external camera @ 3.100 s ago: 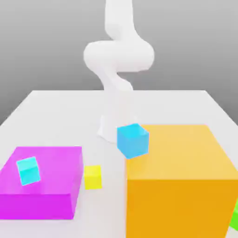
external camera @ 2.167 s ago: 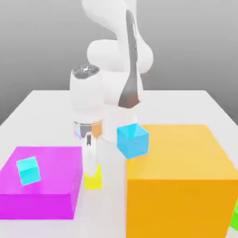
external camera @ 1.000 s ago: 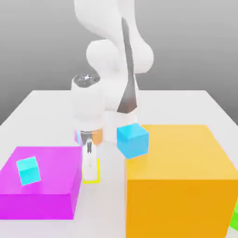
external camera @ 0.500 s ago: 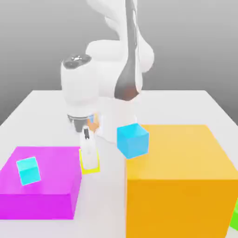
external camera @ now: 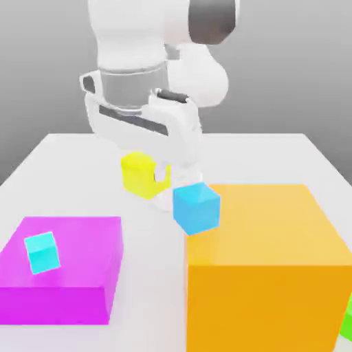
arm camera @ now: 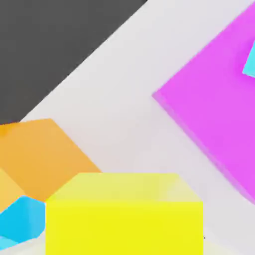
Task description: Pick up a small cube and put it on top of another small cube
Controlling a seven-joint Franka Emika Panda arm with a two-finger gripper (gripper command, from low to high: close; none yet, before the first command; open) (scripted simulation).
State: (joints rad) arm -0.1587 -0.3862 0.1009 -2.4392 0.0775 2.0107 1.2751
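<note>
The small cube point(external camera: 141, 177), plain bright yellow, hangs in the air well above the white table point(external camera: 69, 165), held just under my gripper point(external camera: 146, 163), which is shut on it. The hand's white body sits right above the cube in the exterior view. In the hand view the small cube point(arm camera: 124, 214) looms close. A small cyan cube point(external camera: 42, 251) rests on top of the large magenta block point(external camera: 69, 275) toward the exterior view's left, and its corner point(arm camera: 250, 64) shows in the hand view too.
A big orange block point(external camera: 268, 261) stands at the exterior view's right, with a light blue cube point(external camera: 196, 207) against its far-left top corner. A green object point(external camera: 347, 323) peeks in at the lower right edge. The robot's base stands behind.
The gripper has risen from table level with the yellow cube in it, and the hand has turned. The other blocks have not moved.
</note>
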